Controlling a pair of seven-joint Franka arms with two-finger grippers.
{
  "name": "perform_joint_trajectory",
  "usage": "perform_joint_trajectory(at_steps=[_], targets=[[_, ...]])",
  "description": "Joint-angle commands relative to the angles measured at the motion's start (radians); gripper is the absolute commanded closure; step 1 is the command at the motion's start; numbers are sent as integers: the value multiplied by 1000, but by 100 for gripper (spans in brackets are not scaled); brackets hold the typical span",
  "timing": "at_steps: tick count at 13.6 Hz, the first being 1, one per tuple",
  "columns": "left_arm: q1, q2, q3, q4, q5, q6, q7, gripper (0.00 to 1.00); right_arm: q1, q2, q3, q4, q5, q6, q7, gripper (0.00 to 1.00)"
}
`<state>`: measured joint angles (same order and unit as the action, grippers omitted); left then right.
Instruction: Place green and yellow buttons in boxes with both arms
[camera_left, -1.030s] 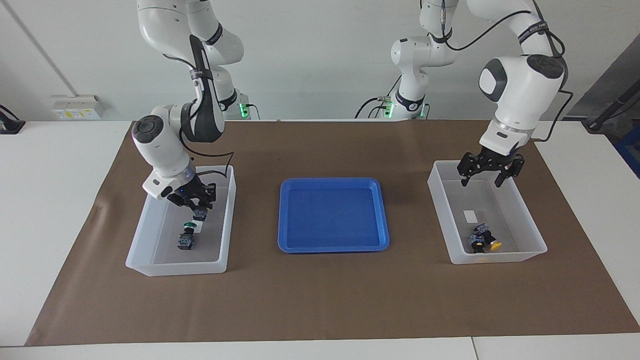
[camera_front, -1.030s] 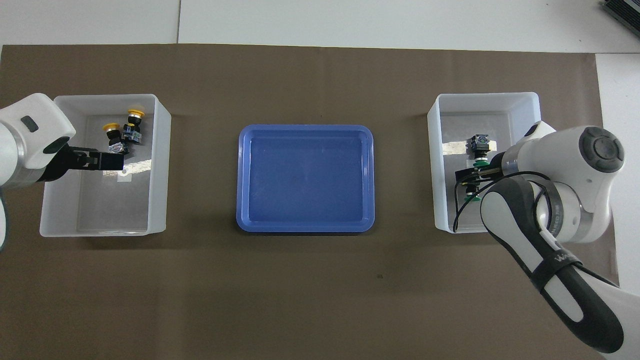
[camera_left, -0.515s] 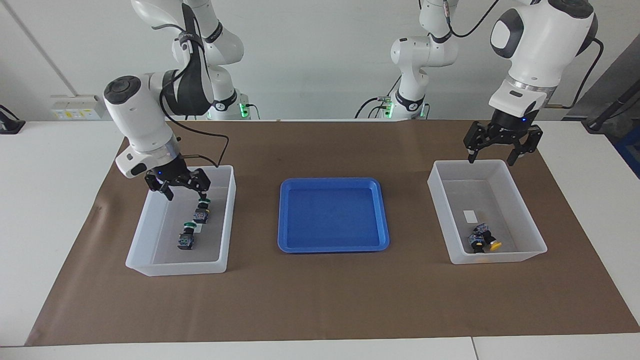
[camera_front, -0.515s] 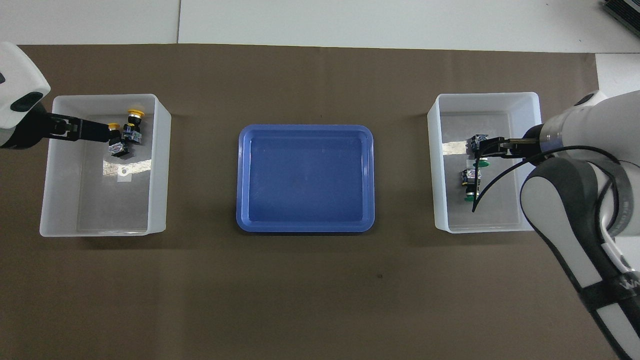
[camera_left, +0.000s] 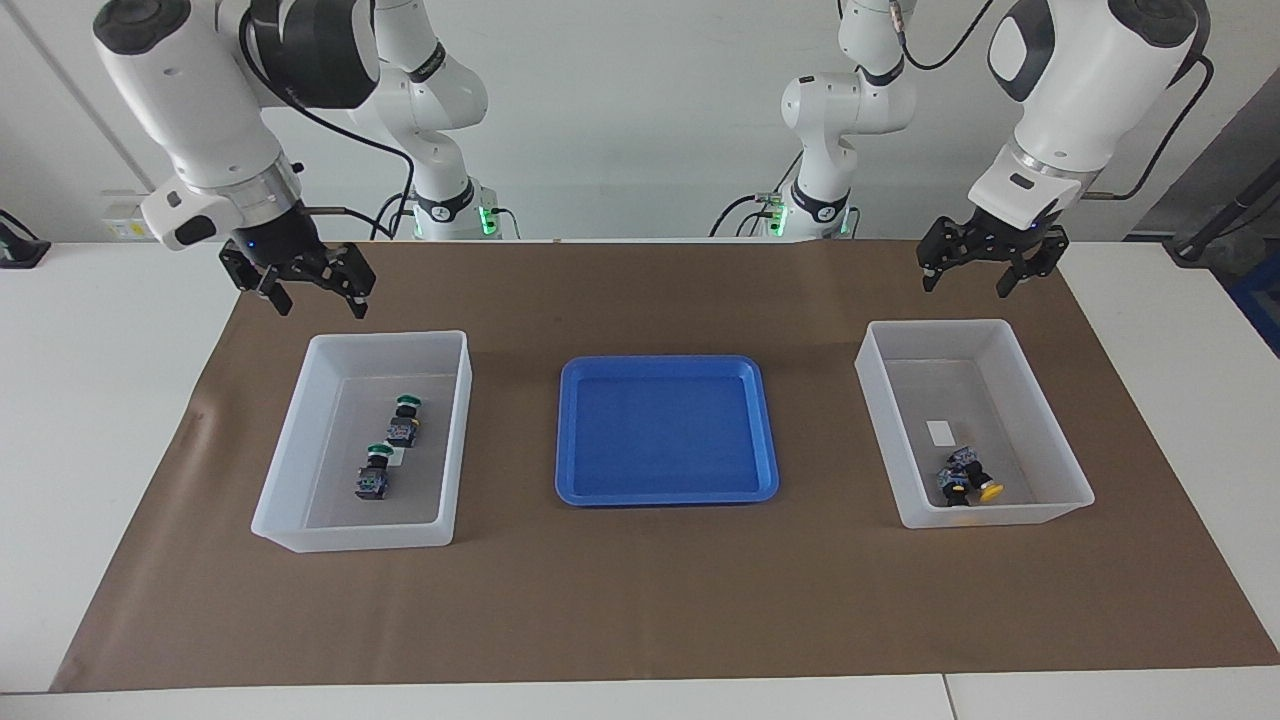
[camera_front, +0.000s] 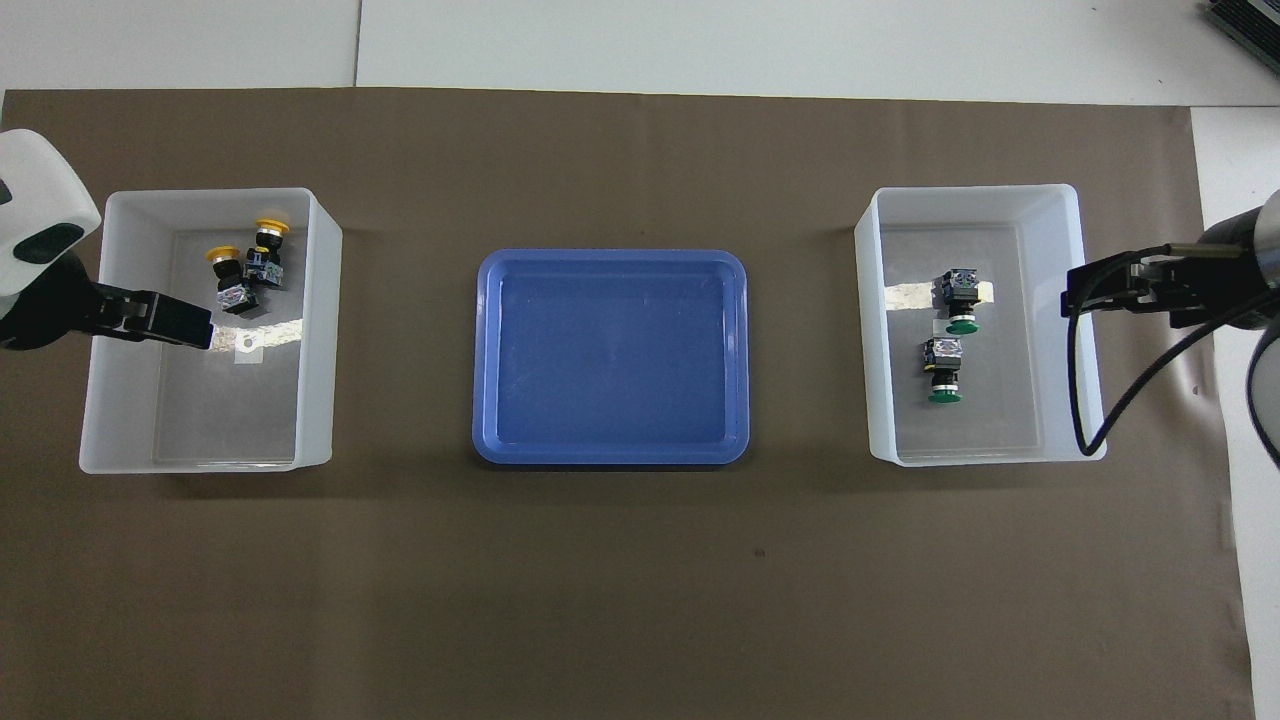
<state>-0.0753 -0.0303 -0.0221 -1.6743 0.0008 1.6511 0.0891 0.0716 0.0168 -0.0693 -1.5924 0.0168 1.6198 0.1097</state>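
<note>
Two green buttons lie in the clear box at the right arm's end; in the overhead view they lie one after the other in that box. Two yellow buttons lie together in the clear box at the left arm's end. My right gripper is open and empty, raised over the mat by its box's rim. My left gripper is open and empty, raised by its box's rim.
An empty blue tray sits on the brown mat between the two boxes. A small white label lies on the floor of the box with the yellow buttons. White table surface surrounds the mat.
The right gripper let go of the second green button in its box, then rose out and drew back toward the robots. The left gripper also rose a little higher.
</note>
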Motion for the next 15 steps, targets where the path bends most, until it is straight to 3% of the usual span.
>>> perform_joint_trajectory(at_steps=[1,5,15], targets=[[2,-29,10,-10,16,-31,-3,0,-13,12,2,80,-11,-95,-5,0],[11,-2,18,63,7,-72,-5,0,-41,-66,-3,65,-12,-166,-67,0],[34,-7,19,68,7,-62,-6,0,-15,-66,11,55,-71,-146,-111,0]])
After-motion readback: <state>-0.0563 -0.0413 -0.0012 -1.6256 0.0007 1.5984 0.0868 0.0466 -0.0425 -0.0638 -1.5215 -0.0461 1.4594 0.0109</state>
